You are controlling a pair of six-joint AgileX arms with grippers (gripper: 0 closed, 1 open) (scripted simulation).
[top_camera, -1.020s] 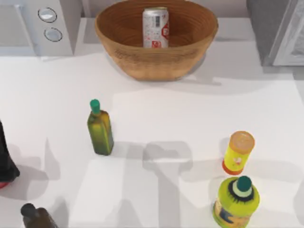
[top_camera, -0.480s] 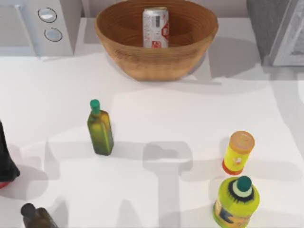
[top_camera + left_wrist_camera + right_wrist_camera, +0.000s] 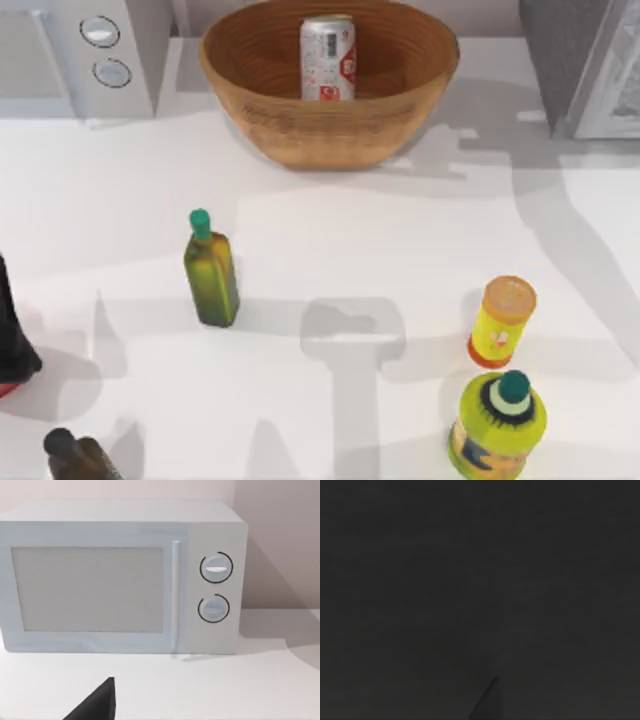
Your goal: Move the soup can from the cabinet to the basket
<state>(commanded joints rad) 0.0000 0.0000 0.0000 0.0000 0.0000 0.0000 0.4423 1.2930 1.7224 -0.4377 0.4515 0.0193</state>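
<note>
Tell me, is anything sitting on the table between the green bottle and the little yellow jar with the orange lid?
No. In the top view the white table is bare between the green bottle and the yellow jar; only shadows cross it.

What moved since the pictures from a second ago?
No object moved; only the shadows on the table shifted. The soup can stands upright in the basket as before, and the bottles, the yellow canister and the cabinet kept their places.
</note>
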